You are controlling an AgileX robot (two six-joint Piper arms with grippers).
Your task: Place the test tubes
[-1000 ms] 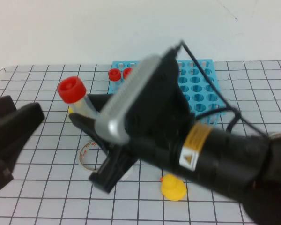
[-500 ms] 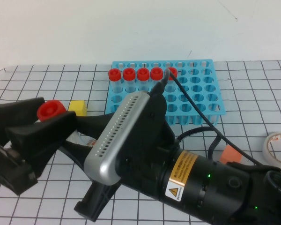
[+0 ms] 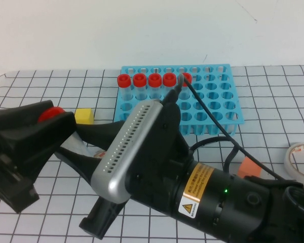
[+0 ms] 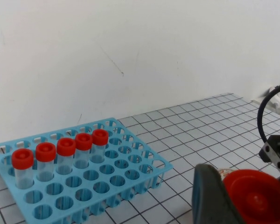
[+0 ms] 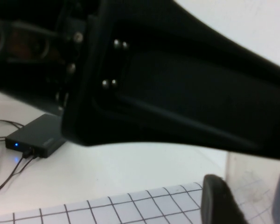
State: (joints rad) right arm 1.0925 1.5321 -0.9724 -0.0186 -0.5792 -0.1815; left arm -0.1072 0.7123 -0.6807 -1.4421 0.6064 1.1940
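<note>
Gripping the red cap of a test tube (image 3: 49, 113), the left pincer (image 3: 60, 115) sits over the left side of the bench (image 3: 30, 83), its two black fingers closed against the cap from either side. The right pincer (image 3: 73, 142) reaches in from the right arm, which fills the near part of the high view, and is closed on the same tube's clear body. The tube is thus held by both pincers, near a yellow block (image 3: 84, 115). A blue rack (image 3: 213, 109) stands well apart at the back, with five red-capped tubes (image 3: 154, 80) upright side by side near its far edge. An orange block (image 3: 250, 166) and a tape roll (image 3: 300, 159) lie to the right.
</note>
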